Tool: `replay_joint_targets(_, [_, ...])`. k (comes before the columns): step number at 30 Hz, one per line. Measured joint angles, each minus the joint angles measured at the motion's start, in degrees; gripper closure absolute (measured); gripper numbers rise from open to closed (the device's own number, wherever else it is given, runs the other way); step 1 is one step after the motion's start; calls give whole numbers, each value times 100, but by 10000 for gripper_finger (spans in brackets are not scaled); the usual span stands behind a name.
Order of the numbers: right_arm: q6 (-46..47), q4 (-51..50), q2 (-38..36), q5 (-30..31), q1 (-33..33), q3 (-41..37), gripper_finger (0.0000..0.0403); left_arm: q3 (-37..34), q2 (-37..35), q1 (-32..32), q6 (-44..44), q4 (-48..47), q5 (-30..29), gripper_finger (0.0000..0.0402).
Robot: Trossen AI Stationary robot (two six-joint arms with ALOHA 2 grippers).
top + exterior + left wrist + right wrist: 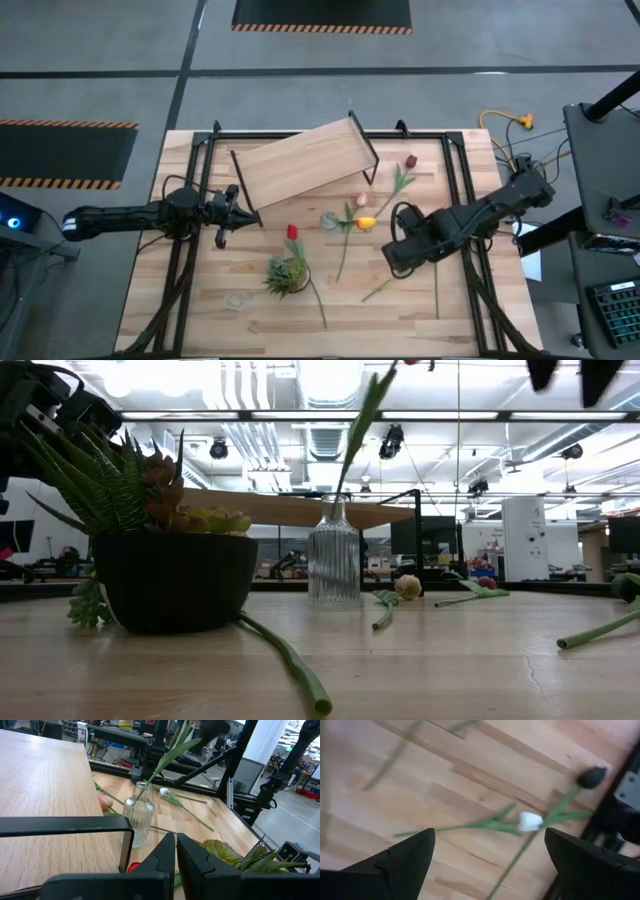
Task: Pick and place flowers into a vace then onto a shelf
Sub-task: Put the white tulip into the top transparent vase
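The shelf (305, 160) lies slantwise on the table's far half, and its board (45, 780) fills the left part of the left wrist view. A ribbed clear vase (329, 221) (335, 565) (138, 817) stands near it. One green stalk (355, 430) stands in the vase and leans on its rim. More flowers lie flat: red (292, 232), pink (362, 200), maroon (410, 161), white (529, 820). My right gripper (400, 250) (488, 837) hangs open, pointing down, high above the white flower. My left gripper (232, 210) (176, 840) is shut beside the shelf's left end rail.
A spiky green plant in a dark pot (287, 275) (170, 575) stands near the table's front, left of centre. Black frame rails (455, 190) run along the table's left and right sides. A small clear object (235, 298) lies at the front left.
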Motion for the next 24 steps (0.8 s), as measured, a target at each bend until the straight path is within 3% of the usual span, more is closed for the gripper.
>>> replay_joint_targets(14, [1195,136,2,-960,156,-1635,35,0,0,0,0,0,0,401])
replay_joint_targets(24, [1741,1750,2,-953,324,-2511,35,0,0,-2,-1,-2,0,401])
